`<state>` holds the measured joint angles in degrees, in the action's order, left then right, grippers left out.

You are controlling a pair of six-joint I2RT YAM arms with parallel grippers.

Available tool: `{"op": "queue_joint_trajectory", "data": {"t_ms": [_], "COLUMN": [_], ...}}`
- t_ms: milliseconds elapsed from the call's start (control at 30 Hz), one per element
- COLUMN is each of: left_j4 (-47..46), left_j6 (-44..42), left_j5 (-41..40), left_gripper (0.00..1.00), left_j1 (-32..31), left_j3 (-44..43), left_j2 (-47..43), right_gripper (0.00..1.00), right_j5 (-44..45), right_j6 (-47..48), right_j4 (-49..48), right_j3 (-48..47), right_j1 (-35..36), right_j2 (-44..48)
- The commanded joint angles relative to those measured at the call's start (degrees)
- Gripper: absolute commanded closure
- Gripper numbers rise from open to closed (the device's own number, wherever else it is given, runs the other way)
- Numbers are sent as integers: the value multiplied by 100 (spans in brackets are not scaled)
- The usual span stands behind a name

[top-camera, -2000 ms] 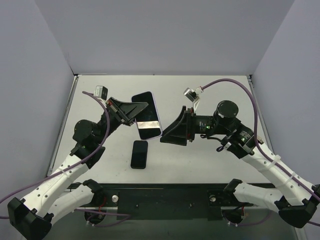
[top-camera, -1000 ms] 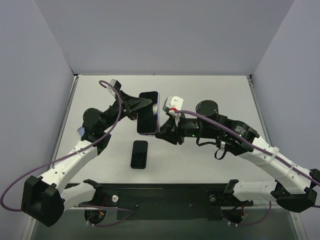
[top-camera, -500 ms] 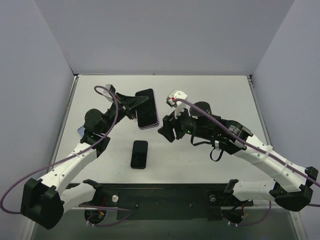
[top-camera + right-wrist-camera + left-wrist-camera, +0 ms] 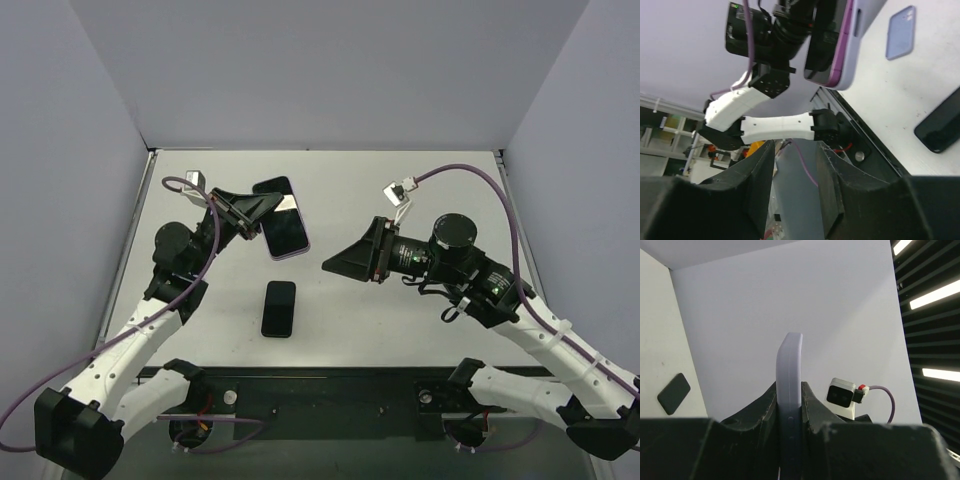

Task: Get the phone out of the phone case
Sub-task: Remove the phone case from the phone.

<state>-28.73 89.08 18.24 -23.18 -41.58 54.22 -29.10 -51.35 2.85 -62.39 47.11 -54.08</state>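
Two grippers, one item. Left gripper (image 4: 258,218): clamped on the lilac phone case (image 4: 789,360), its dark-screened phone (image 4: 285,233) inside, held above the white table (image 4: 400,180). Right gripper (image 4: 328,265): fingers parted, empty, close to the case. You should hold the left grip firm and peel a free corner.

The phone case (image 4: 790,385) looks like smooth, matt lavender plastic or rubber, which of the two I cannot tell. The phone (image 4: 286,234) in it has a glossy black glass face that catches a bright reflection. A second phone (image 4: 279,308) near the front edge of the bench (image 4: 420,310) is equally glossy and black. The bench is smooth, matt off-white. The left arm (image 4: 122,350) has shiny white plastic shells, and its jaws are matt black plastic, faintly grainy.
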Motion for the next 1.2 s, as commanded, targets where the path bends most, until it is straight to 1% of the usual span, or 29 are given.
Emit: {"op": "queue_joint_trajectory", "data": {"t_ms": [0, 233, 433, 867, 1167], "left_j4": [-168, -115, -177, -168, -387], "left_j6": [-154, -119, -48, -13, 84], "left_j5": [-216, -207, -207, -303, -347], "left_gripper": [100, 100, 100, 100, 100], "left_j1": [-2, -37, -143, -292, -407], "left_j3": [-140, -157, -175, -245, -245], "left_j2": [-183, -245, -236, -333, -236], "right_gripper": [65, 63, 63, 64, 64], "right_j5": [-359, -377, -368, -386, -447], "right_j6": [-797, -1070, -1131, -1079, -1175], "right_j4": [-1040, -1594, -1753, -1779, -1937], "right_j3": [-115, -98, -124, 87, 245], "right_j1": [-35, -123, -176, -308, -290], "right_j2": [-172, -480, -647, -718, -796]}}
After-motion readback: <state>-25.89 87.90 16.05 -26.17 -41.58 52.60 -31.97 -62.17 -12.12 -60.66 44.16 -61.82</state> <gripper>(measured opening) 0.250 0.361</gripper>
